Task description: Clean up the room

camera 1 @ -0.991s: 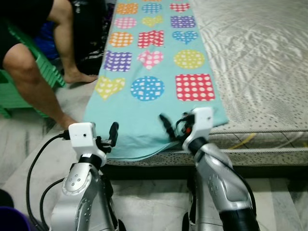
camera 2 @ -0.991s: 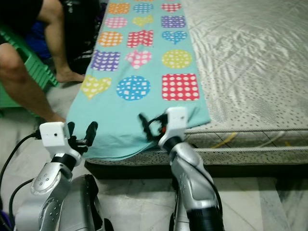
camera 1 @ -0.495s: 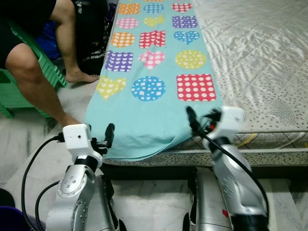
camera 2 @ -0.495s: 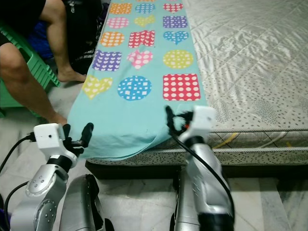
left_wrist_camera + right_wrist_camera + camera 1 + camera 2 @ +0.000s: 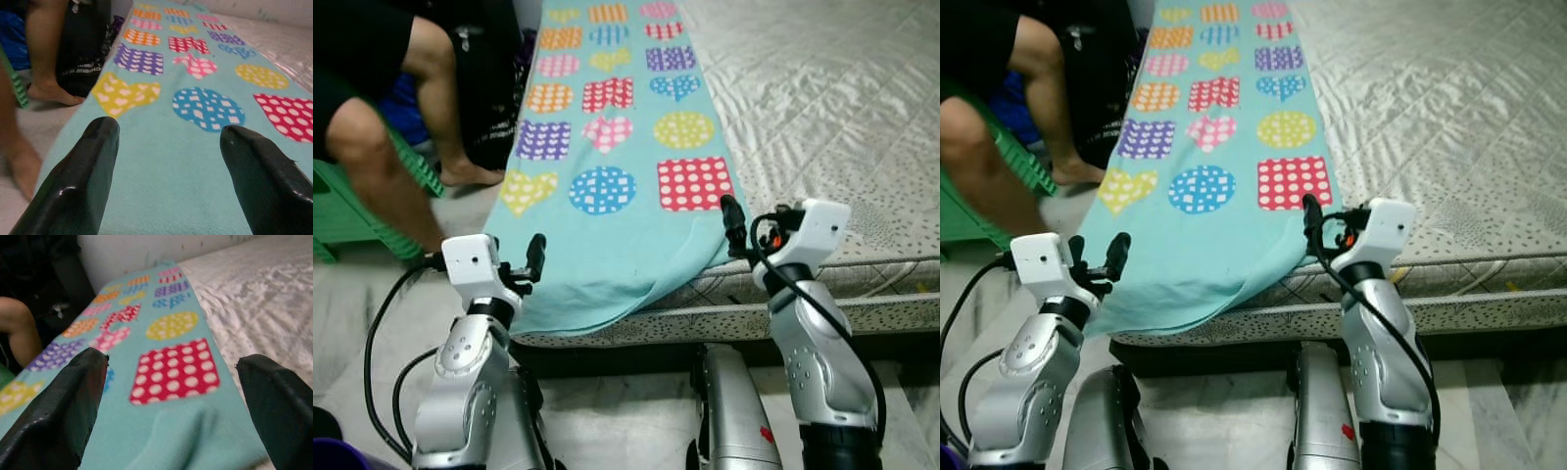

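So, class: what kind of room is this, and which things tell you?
Most likely a bedroom: a quilted mattress lies low on the floor, with a patterned blanket spread along its edge.

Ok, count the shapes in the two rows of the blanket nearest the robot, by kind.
Hearts: 2, yellow and pink
Circles: 2, blue and yellow
Squares: 2, red and purple
Total: 6
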`<state>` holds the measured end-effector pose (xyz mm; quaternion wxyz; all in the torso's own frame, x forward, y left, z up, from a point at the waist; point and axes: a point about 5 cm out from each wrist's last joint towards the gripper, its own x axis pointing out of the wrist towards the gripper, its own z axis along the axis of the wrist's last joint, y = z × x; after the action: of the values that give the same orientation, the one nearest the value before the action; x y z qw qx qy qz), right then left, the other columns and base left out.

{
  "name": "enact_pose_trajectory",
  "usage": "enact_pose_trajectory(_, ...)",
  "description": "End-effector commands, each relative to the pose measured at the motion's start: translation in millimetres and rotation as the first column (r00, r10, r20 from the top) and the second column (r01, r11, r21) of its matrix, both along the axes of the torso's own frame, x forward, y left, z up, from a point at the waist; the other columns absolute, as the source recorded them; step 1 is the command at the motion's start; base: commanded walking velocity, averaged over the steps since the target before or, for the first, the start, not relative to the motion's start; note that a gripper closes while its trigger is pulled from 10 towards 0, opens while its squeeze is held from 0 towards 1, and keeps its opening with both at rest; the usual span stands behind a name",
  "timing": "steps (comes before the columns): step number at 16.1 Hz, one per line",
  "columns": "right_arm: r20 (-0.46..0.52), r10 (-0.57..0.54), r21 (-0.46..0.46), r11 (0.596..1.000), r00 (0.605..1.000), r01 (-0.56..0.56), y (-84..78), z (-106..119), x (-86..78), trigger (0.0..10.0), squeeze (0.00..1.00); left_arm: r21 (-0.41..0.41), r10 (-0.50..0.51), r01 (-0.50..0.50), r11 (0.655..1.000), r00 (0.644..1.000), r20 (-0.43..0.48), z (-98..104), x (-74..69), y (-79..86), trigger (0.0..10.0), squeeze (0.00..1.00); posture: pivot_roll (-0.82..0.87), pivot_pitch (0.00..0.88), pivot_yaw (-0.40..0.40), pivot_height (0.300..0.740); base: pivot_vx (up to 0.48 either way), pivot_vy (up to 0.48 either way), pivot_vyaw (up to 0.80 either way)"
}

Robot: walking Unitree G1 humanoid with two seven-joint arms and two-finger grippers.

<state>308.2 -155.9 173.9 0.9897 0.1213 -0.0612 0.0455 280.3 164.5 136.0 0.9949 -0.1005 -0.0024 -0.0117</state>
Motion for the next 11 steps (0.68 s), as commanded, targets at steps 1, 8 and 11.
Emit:
enact_pose_trajectory(1,0.014,0.01,0.001,1.0,1.0,-0.01,0.7,5,3.4,10.0,0.0,0.01,0.024,-0.024,1.0,1.0,0.016,1,2.7,9.4,10.0,0.0,-0.12,0.009,0.071,0.538,0.0,0.0,0.0)
enact_pose_trajectory(8,0.008,-0.022,0.026,0.999,1.0,0.021,-5.1,3,7.6,10.0,0.0,0.011,0.031,-0.032,0.999,0.997,0.076,12,25.3,11.6,10.0,0.0,-0.12,0.0,0.076,0.604,0.0,0.0,0.0)
enact_pose_trajectory(11,-0.025,-0.067,0.097,0.993,0.997,0.069,-16.3,0,10.8,10.0,0.0,0.011,0.033,-0.034,0.999,0.998,0.061,9,24.8,12.6,10.0,0.0,-0.12,0.0,0.082,0.644,0.0,0.0,0.0)
